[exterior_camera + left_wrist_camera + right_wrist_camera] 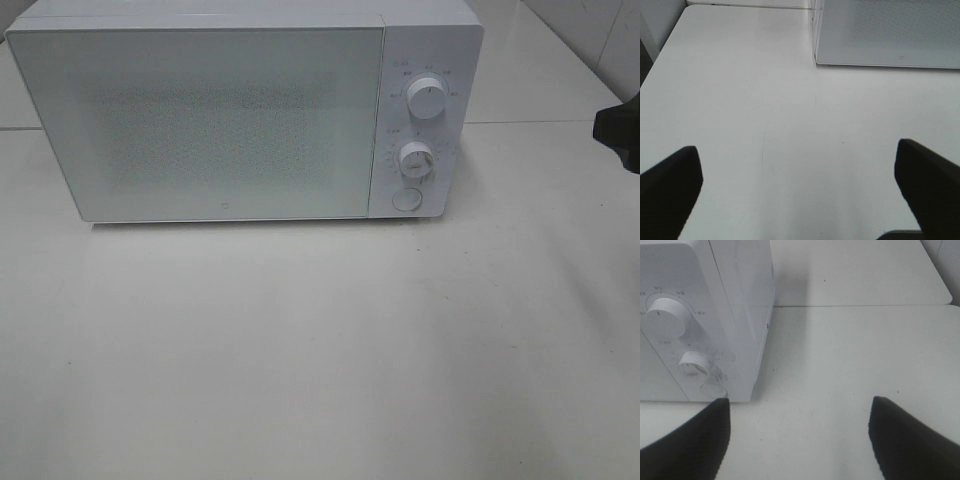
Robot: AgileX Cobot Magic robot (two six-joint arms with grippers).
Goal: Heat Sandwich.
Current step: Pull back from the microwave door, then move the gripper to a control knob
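White table (300,350) bears a shut microwave (200,120), ahead of the left claw (796,147) and the right claw (800,401), both spread wide apart.

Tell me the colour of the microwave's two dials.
White dials; right wrist view shows them best.

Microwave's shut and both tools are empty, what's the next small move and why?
Probably ease the right tool toward the round button below the two knobs, likely the door release: the microwave door is closed, no sandwich shows in any view, and that open tool sits nearest it.
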